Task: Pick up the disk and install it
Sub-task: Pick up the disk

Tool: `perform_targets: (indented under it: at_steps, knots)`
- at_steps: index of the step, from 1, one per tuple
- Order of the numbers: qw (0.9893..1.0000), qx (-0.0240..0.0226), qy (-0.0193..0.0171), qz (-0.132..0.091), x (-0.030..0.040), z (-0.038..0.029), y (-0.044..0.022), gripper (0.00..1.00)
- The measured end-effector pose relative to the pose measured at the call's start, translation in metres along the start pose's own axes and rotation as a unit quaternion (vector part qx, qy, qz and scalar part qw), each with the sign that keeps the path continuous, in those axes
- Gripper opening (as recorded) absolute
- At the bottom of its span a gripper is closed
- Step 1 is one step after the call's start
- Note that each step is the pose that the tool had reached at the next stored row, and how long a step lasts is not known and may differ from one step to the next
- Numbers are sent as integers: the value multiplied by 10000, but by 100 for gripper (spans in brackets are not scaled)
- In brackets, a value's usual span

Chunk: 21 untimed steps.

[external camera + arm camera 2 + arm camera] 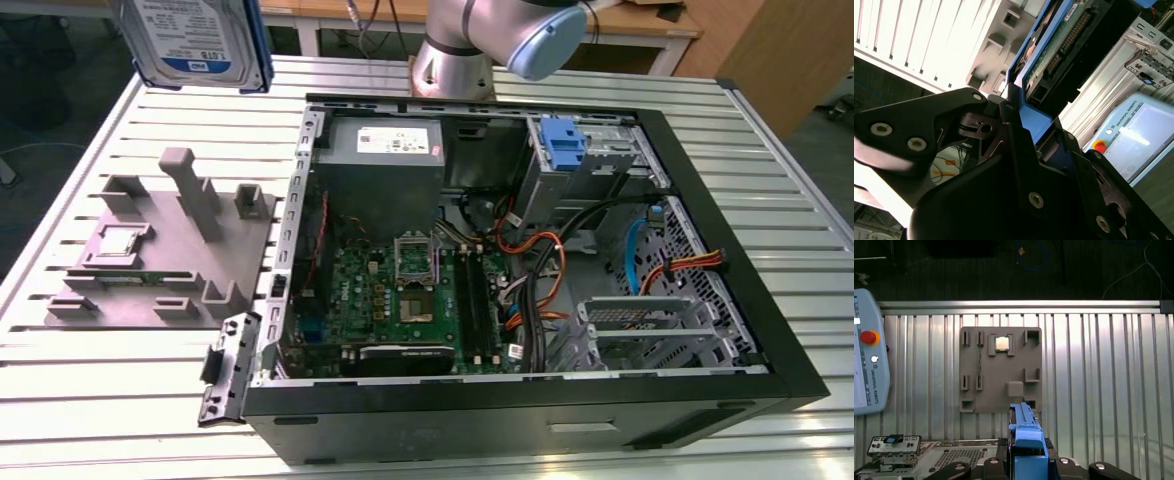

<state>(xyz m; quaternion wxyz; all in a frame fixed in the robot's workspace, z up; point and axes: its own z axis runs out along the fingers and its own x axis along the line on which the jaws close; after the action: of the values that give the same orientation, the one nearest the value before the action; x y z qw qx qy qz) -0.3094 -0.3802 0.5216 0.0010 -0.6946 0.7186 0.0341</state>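
Gripper (1038,122): black fingers (1016,150) closed tight on the disk (1056,45), one on each side of its blue carrier frame, pads touching the plastic. No gap btwn fingers and carrier in the second wrist view. That view shows the drive's circuit-board side w/ connector row, pointing away from the wrist.

First wrist view: gripper (1029,466) grips the disk (1027,440), which shows edge-on as a narrow blue strip. It is lined up over the edge of the grey fixture block (999,370) below. One pocket of the block holds a small square chip (1001,343). Teach pendant (866,370) lies on the table beside the block.

Exterior view: disk (194,40) is up in the air at the view's upper left, roughly upright, label facing the camera, blue frame down both sides. It hangs clear of the slatted aluminium table (107,400), beyond the fixture block (160,250) and well apart from the open PC case (787,330). Arm (487,40) is at the case's far side. In the case are the motherboard (400,290) and a blue bracket (563,145) in the upper drive bay.
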Motion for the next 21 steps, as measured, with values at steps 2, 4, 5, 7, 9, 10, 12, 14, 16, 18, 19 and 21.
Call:
perform_targets:
  at_steps: [2, 4, 5, 7, 9, 10, 12, 14, 16, 18, 19, 21]
  knots:
    - [10000, 0, 0, 0, 0, 0, -6, 36]
    - [10000, 0, 0, 0, 0, 0, -12, 36]
    - [10000, 0, 0, 0, -1, -1, -15, 36]
    - [10000, 0, 0, 0, -1, -1, -20, 36]
    - [10000, 0, 0, 0, -1, -1, -26, 36]
    - [10000, 0, 0, 0, -1, -2, -29, 36]
    - [10000, 0, 0, 0, -1, -1, -34, 36]
    - [10000, 0, 0, 0, -2, -2, -40, 36]
    - [10000, 0, 0, 0, -2, -2, -46, 36]
    - [10000, 0, 0, 0, -2, -3, -52, 36]
    - [10000, 0, 0, 0, -2, -2, -54, 36]
    - [10000, 0, 0, 0, -2, -2, -58, 36]
